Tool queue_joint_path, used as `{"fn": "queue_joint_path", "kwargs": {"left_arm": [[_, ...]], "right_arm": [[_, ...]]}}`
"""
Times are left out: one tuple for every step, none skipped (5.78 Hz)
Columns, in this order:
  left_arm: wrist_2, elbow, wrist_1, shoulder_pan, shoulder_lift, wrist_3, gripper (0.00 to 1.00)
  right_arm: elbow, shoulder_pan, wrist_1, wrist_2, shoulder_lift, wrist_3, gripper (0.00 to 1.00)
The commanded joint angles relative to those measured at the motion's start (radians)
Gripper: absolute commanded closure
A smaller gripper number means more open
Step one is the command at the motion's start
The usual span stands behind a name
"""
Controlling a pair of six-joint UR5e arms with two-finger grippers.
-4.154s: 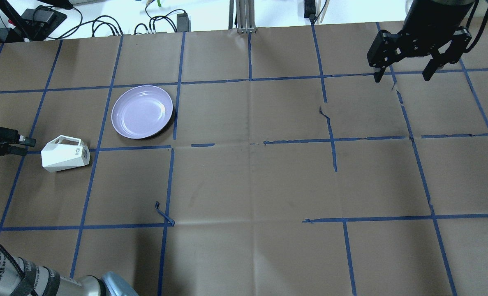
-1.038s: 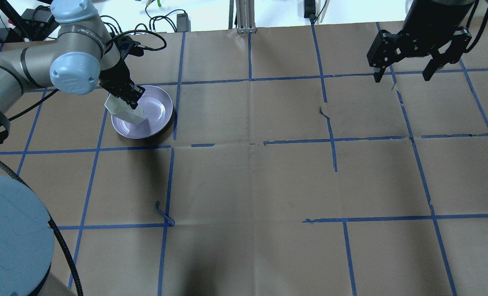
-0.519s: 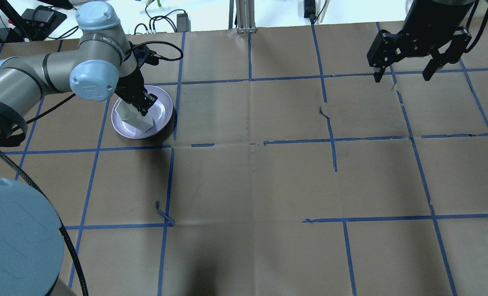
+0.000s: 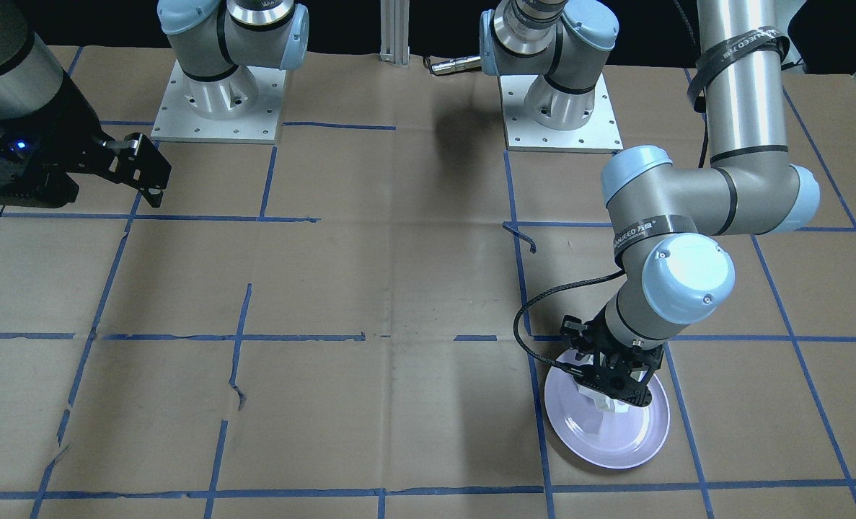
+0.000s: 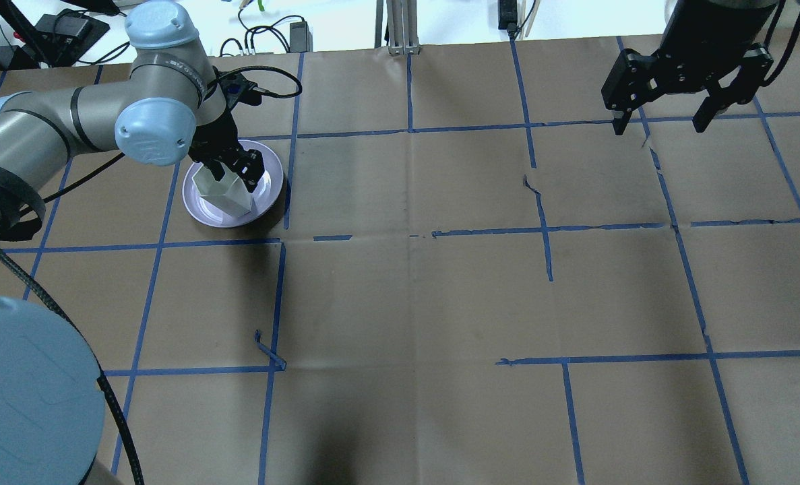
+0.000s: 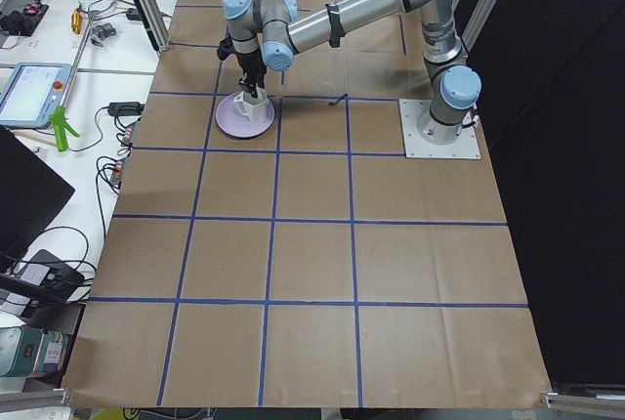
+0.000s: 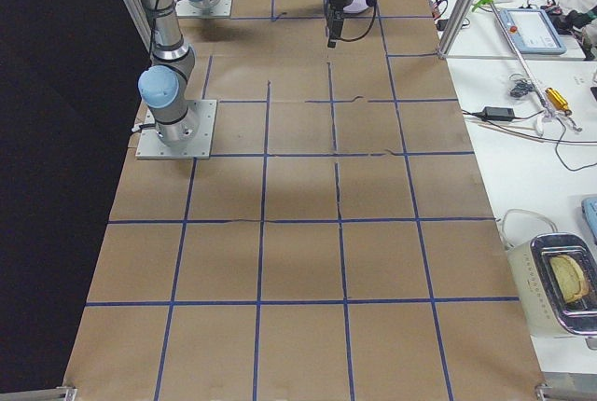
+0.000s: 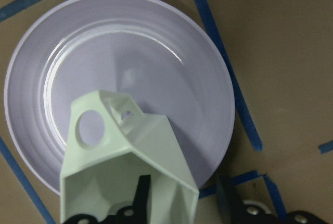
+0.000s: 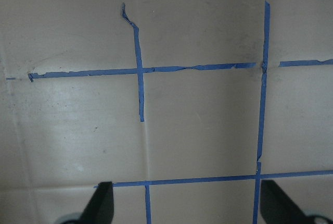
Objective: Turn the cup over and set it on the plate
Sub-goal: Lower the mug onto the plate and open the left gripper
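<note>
The white faceted cup [image 5: 224,195] stands upright, mouth up, on the pale lavender plate [image 5: 269,187] at the table's far left. My left gripper [image 5: 233,168] is right above the cup and open. In the left wrist view one finger [image 8: 140,199] is inside the cup [image 8: 145,146] and the other [image 8: 229,203] is outside, with a gap on both sides of the wall. The handle points toward the middle of the plate [image 8: 145,52]. My right gripper [image 5: 657,125] is open and empty, hovering over the far right.
Brown paper with a blue tape grid covers the table [image 5: 413,296]. Loose tape ends stick up [image 5: 268,350]. Cables and power bricks [image 5: 265,34] lie past the far edge. The arm bases [image 4: 211,94] stand at the robot side.
My left gripper carried the cup from the table onto the plate, set it upright, and its fingers have spread apart. The right arm has not moved.
</note>
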Motion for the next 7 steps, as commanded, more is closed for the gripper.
{"fn": "queue_joint_path", "kwargs": {"left_arm": [[-0.003, 0.024, -0.045, -0.027, 0.087, -0.151, 0.02], [-0.028, 0.046, -0.144, -0.04, 0.157, -0.247, 0.02], [-0.058, 0.082, -0.279, -0.047, 0.231, -0.289, 0.02], [-0.059, 0.101, -0.344, -0.061, 0.295, -0.314, 0.02], [-0.06, 0.092, -0.346, -0.067, 0.33, -0.319, 0.02], [-0.054, 0.072, -0.34, -0.064, 0.341, -0.319, 0.02], [-0.057, 0.086, -0.338, -0.064, 0.322, -0.317, 0.02]], "right_arm": [[0.0, 0.0, 0.0, 0.0, 0.0, 0.0, 0.0], [0.0, 0.0, 0.0, 0.0, 0.0, 0.0, 0.0], [0.0, 0.0, 0.0, 0.0, 0.0, 0.0, 0.0], [0.0, 0.0, 0.0, 0.0, 0.0, 0.0, 0.0], [0.0, 0.0, 0.0, 0.0, 0.0, 0.0, 0.0], [0.0, 0.0, 0.0, 0.0, 0.0, 0.0, 0.0], [0.0, 0.0, 0.0, 0.0, 0.0, 0.0, 0.0]]}}
